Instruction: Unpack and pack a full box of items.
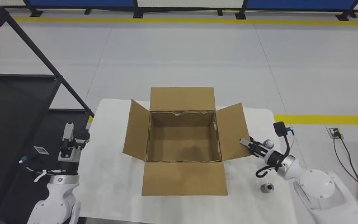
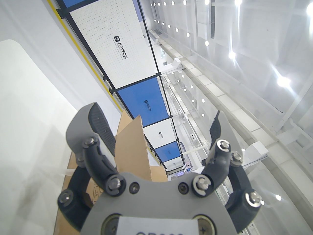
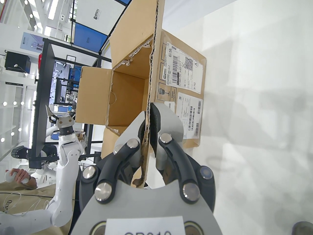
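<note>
Table (image 1: 112, 168): right hand (image 3: 149, 116) pinches box flap (image 1: 232, 131); left hand (image 2: 156, 113) upturned, open.

Barcoded labels (image 3: 183, 70) — box (image 3: 122, 91) side, wall-panel logos (image 2: 121, 48)

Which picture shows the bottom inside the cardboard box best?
The top view: it looks straight down into the open cardboard box, showing its bare floor. The right wrist view shows a labelled side, with the right gripper pinching a flap. The left wrist view catches another flap beyond the open left gripper.
</note>
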You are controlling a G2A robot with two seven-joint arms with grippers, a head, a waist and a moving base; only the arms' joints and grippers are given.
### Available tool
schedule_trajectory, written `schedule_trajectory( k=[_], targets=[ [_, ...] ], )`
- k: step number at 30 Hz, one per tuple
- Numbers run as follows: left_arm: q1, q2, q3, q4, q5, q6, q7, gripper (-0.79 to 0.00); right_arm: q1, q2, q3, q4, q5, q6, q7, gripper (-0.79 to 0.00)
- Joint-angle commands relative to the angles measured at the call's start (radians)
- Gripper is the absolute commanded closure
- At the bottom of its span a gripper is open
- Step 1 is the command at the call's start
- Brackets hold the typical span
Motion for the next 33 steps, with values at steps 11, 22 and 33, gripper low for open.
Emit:
schedule_trajectory(
  k=[11, 22, 33],
  targets=[
    [-0.050, -0.007, 0.029, 0.000, 0.012, 0.010, -0.059, -0.785, -0.430, 0.033, 0.315, -0.227, -0.314, -0.107, -0.122, -0.785],
    [-0.081, -0.013, 0.043, 0.009, 0.017, 0.011, -0.083, -0.785, -0.629, 0.038, 0.374, -0.294, -0.662, 0.061, 0.054, -0.785],
    [-0.074, -0.018, 0.038, 0.016, 0.004, 0.001, -0.106, -0.785, -0.442, 0.023, 0.170, -0.188, -0.810, 0.167, 0.190, -0.785]
  ],
)
